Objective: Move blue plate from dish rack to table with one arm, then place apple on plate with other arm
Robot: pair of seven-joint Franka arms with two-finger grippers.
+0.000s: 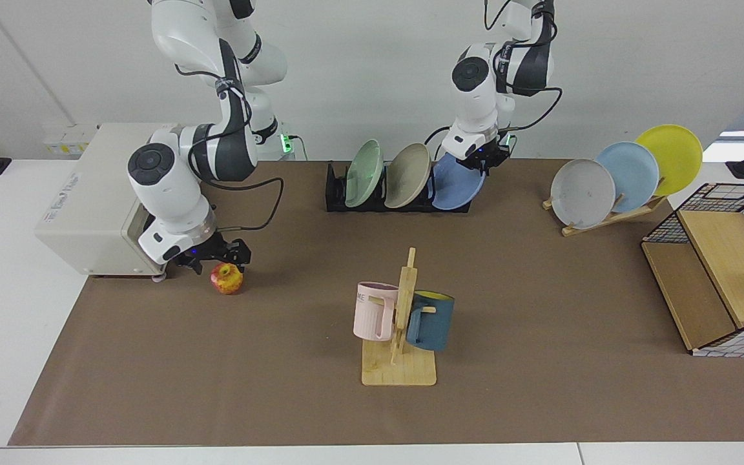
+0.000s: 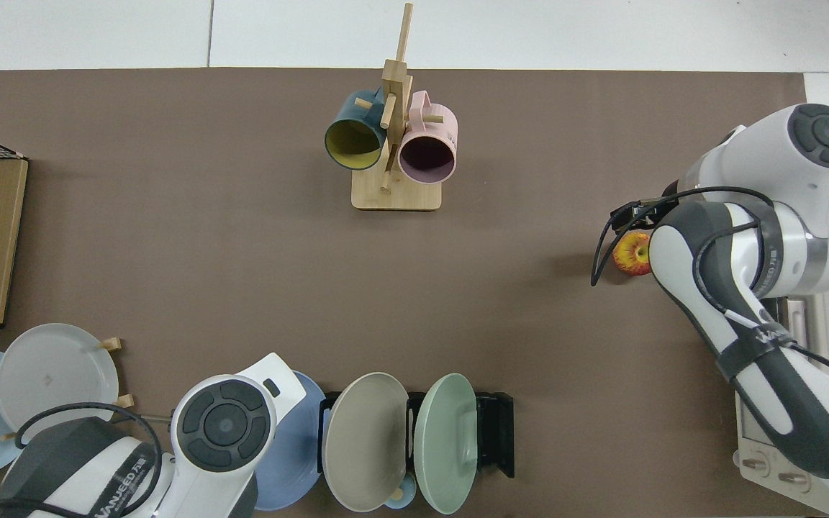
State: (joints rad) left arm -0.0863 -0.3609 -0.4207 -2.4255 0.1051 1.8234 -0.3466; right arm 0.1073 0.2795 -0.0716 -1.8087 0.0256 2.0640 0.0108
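In the rack (image 1: pixel 398 197): blue plate (image 1: pixel 456 186), left gripper (image 1: pixel 485 159) at its rim, grip indiscernible. Right gripper (image 1: pixel 214 257) spread over apple (image 1: pixel 227 279); nothing moved yet.

blue plate (image 1: pixel 454 187) in dish rack (image 1: pixel 340 197), apple (image 1: pixel 227 279) on table (image 1: pixel 540 310)

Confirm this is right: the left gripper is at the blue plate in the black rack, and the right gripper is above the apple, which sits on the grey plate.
One thing is wrong: the apple sits on the brown mat, not the grey plate, as the facing view shows. The left gripper is at the blue plate in the black rack, and the right gripper is above the apple.
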